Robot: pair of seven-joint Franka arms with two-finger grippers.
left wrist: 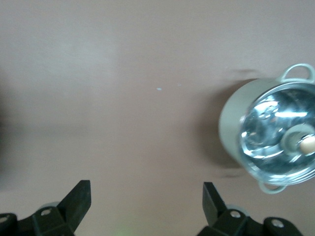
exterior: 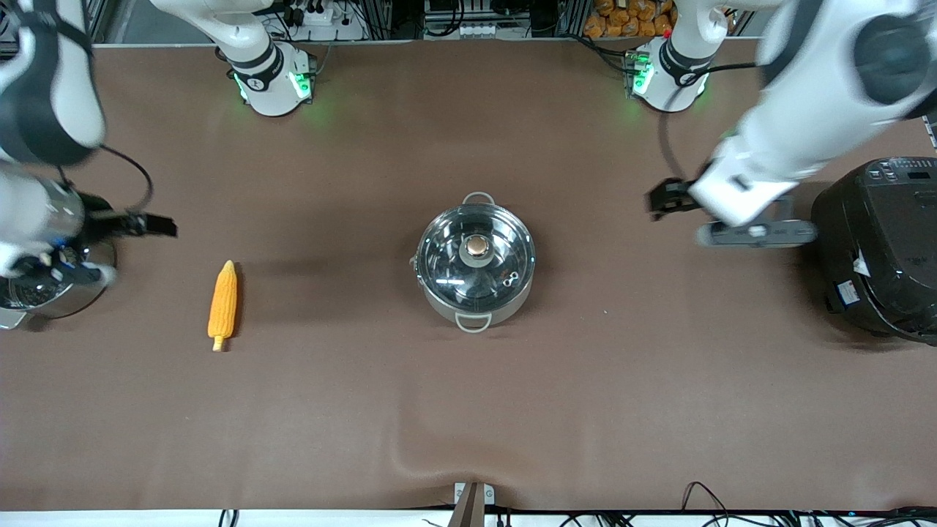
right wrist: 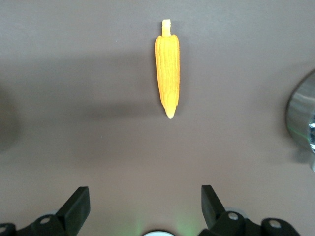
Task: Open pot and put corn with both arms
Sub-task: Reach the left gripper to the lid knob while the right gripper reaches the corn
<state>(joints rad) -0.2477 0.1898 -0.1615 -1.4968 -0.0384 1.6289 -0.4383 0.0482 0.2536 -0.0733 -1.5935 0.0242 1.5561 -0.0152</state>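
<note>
Brown cloth covered the table (exterior: 468, 410). The black rice cooker (exterior: 878, 249) sat at the left arm's end. The pot (exterior: 476, 263) stood mid-table, its glass lid (exterior: 476, 258) on. The left gripper (left wrist: 146, 206) hung spread and empty between them. The right gripper (right wrist: 145, 209), likewise spread and empty, hung near the corn (exterior: 222, 304) lying flat toward the right arm's end.

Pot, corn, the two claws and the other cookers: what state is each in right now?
pot: upright, glass lid on.
corn: lying flat, untouched.
left gripper: open, empty, over bare table.
right gripper: open, empty, over bare table.
rice cooker: lid shut.
steamer pot: mostly hidden by right arm.
</note>
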